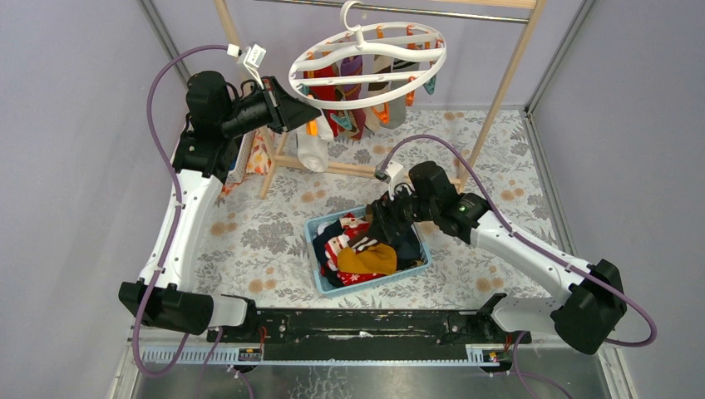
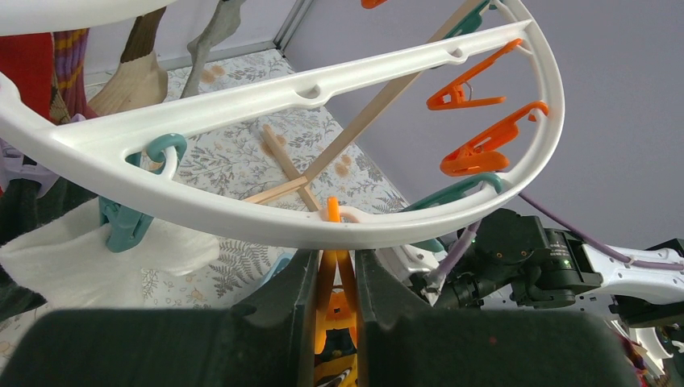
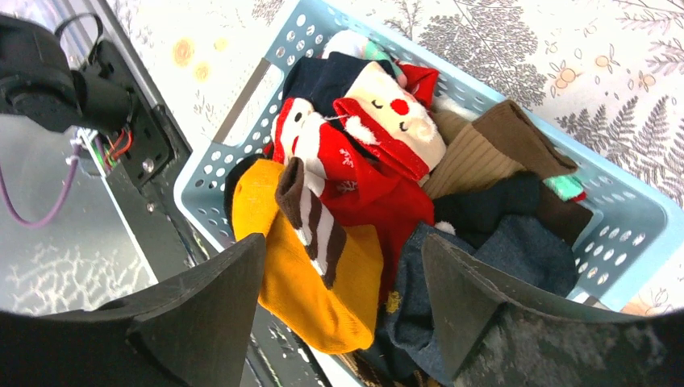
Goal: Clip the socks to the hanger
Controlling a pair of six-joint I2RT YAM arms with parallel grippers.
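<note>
Raised left hand [image 2: 332,264] pinches orange clip [image 2: 334,310]; right hand [image 3: 343,246] gapes above socks [image 3: 367,153].

Plain lilac walls [image 1: 632,100] close in the left, far and right sides. A floral cloth [image 1: 266,241] with grey leaves and orange blooms covers the table. A wooden frame [image 1: 508,83] stands at the far side. The light is even and soft.

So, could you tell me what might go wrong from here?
The open right gripper hovers over a mustard fabric sock with a brown-and-white striped sock lying across it; it may lift both. The left gripper pinches an orange plastic clip on the white round plastic hanger, which could swing.
</note>
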